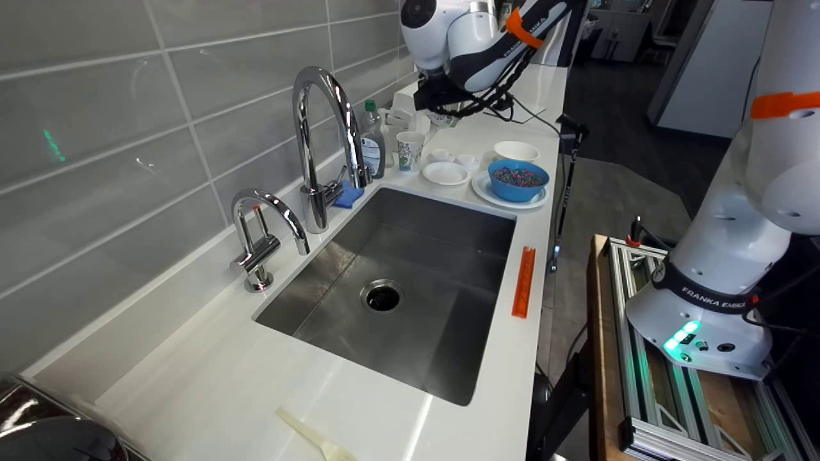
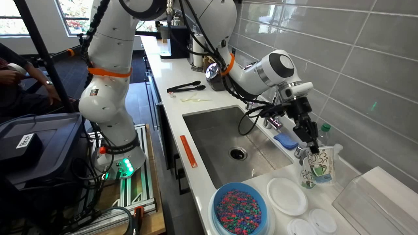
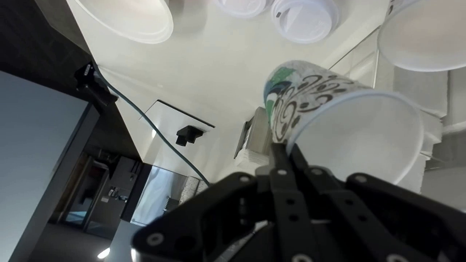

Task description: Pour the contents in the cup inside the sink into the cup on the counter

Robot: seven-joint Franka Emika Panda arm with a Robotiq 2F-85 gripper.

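Held cup [image 3: 309,94] in the gripper [image 3: 289,147], standing cup [image 1: 410,153] nearby

The one gripper is clamped on the rim of the held cup, the cup's side pinched between its two tips. There are two cups in all, both paper with a printed pattern. In an exterior view the held cup looks close to upright, over the counter [image 1: 224,365] past the end of the sink [image 1: 442,262]; whether its base touches down cannot be told. The standing cup is on the counter by the tiled wall [image 1: 96,160], just beside the held cup and partly hidden by it in that view; in the wrist view the two show apart. Both are outside the sink.

The sink is a single basin with one drain [image 1: 382,297]. Two taps serve its wall side: one tall tap [image 1: 307,150], one short tap [image 1: 257,251].

Near the cups are one green-capped bottle [image 1: 371,147], one blue sponge [image 2: 286,141], two lids [image 3: 305,20], one flat plate [image 1: 445,173] and one white bowl [image 1: 516,150]. One blue bowl [image 1: 514,193], full of small coloured bits [image 2: 239,209] too many to count, sits on a second plate [image 1: 485,194]. One orange strip [image 1: 524,282] lies between the sink and the counter's front edge. Beyond the sink's opposite end lie one pair of tongs [image 2: 173,89] and pale cutlery [image 1: 304,430], its number hard to make out.
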